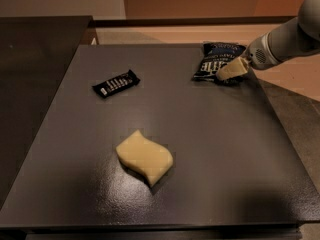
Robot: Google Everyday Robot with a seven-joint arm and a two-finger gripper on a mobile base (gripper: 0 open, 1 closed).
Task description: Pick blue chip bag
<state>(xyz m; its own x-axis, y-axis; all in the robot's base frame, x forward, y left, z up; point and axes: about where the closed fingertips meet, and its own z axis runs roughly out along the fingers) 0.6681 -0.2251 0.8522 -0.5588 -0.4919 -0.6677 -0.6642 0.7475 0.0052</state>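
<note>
Camera view: holds tool (231, 69) at near right corner of blue chip bag (215, 59), likely for an edge pinch off worktop (210, 149); cannot tell if spread or pinching.

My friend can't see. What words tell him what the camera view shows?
The robot's pincer is at the blue chip bag on the dark table, far right. A black candy bar lies left, a yellow sponge near the front.

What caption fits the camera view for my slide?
Gripper at the dark navy crinkly chip bag near the grey table's far edge.
</note>
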